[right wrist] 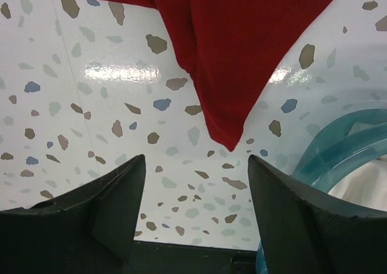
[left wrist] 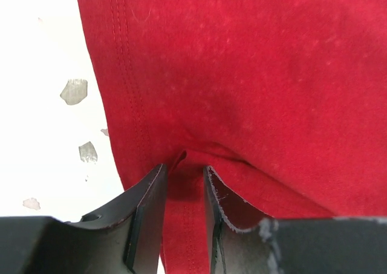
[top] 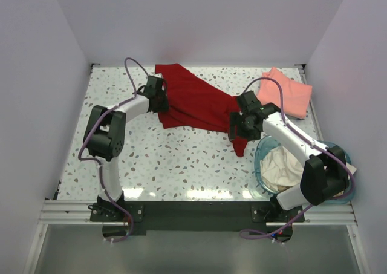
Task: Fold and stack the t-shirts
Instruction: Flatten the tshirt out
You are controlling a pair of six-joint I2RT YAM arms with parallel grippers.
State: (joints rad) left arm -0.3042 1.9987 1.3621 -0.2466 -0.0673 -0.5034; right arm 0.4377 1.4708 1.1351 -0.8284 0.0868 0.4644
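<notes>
REMOTE TABLE, MID-FOLD: I watch the left gripper [left wrist: 184, 172] closing on a raised fold of the large dark red cotton t-shirt [top: 193, 101]. Its jaws are nearly together with cloth bunched between them, just inside the stitched hem at the shirt's left edge. The shirt lies rumpled across the far middle of the white speckled table [top: 181, 159]. It stretches from the far left-centre to a pointed tip that trails toward the near right.

The right gripper [right wrist: 196, 165] hangs released by that tip, jaws spread wide with nothing between them. From the overhead view it seems to sit over the cloth's right end, though I cannot tell whether it touches.

A salmon-pink t-shirt [top: 287, 92] lies at the far right corner, just beside the red one. At the near right, a translucent teal plastic basket [top: 260, 159] holds cream-white t-shirts [top: 284, 168], heaped and unfolded.
</notes>
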